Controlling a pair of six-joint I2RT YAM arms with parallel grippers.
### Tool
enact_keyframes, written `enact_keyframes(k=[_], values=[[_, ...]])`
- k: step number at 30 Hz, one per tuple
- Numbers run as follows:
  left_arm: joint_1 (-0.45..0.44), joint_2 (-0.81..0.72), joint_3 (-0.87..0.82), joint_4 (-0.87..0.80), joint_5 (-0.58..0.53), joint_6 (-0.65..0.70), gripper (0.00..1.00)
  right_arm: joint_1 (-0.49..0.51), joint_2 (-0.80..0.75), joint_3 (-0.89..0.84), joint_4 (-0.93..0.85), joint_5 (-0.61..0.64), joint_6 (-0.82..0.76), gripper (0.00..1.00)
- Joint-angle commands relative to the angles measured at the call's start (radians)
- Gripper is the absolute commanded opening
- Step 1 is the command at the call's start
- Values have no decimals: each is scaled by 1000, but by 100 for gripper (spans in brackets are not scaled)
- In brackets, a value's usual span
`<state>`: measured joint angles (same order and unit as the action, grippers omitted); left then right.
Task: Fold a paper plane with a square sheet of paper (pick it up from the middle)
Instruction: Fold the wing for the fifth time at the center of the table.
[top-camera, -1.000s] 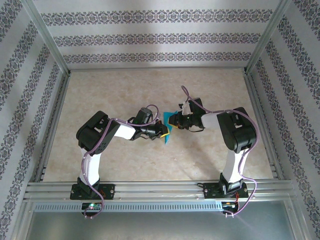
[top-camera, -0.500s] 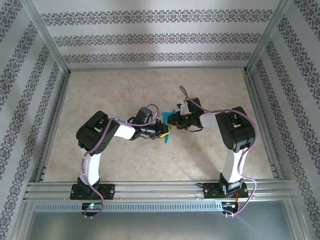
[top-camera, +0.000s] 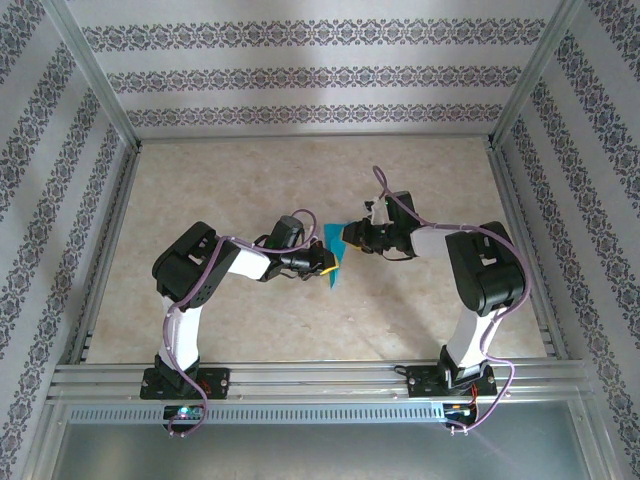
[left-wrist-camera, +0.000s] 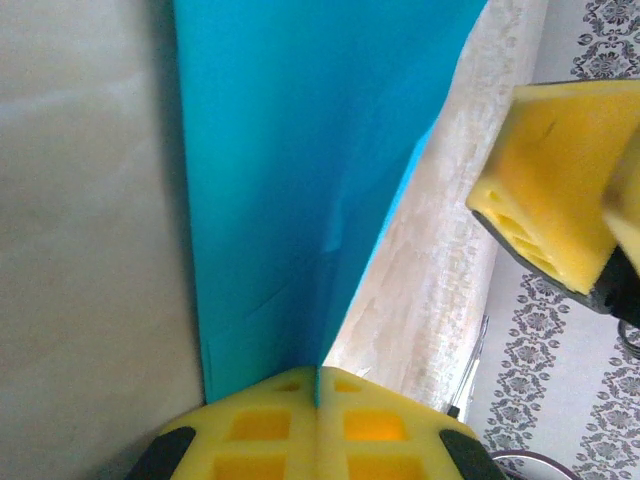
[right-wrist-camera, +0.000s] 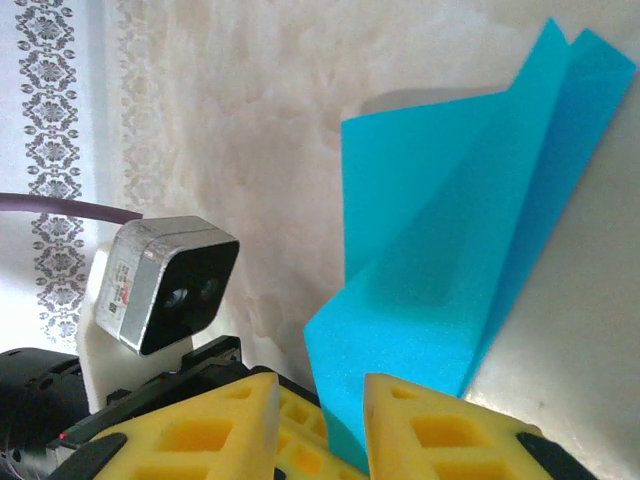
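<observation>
The paper (left-wrist-camera: 300, 180) is plain teal and folded over on itself. Two layers meet along a straight crease and fan apart at the far corners (right-wrist-camera: 440, 270). A faint wrinkle runs along one layer. It stands on edge above the counter (top-camera: 220, 190), near the middle, between the two arms (top-camera: 333, 275).

The left gripper (left-wrist-camera: 318, 400) has its yellow pads pressed together on the paper's lower edge, so it is clamped firmly on it (top-camera: 326, 264). The right gripper (right-wrist-camera: 320, 382) is close on the other side (top-camera: 347, 237), its fingers (right-wrist-camera: 440, 440) apart with a clear gap. The paper's lower corner shows through that gap. Whether a pad touches the paper cannot be told. From the left wrist, one right pad (left-wrist-camera: 550, 180) appears just beside the paper's free edge.

The left wrist's grey camera (right-wrist-camera: 165, 280) faces the right gripper. Patterned walls (top-camera: 320, 75) and a metal frame (top-camera: 95, 95) ring the pale, marbled counter.

Counted: one paper, two arms, two grippers.
</observation>
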<state>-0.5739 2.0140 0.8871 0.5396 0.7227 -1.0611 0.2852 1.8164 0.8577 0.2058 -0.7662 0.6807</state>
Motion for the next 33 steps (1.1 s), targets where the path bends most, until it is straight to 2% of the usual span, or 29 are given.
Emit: enact_keyframes(k=[1, 19, 33], values=[[23, 35, -31, -14, -49, -17, 0, 13, 3, -23, -20, 5, -30, 29], [43, 67, -60, 129, 3, -152, 0, 51, 60, 34, -76, 28, -49, 28], [46, 68, -64, 109, -3, -148, 0, 74, 106, 87, -132, 50, -59, 29]])
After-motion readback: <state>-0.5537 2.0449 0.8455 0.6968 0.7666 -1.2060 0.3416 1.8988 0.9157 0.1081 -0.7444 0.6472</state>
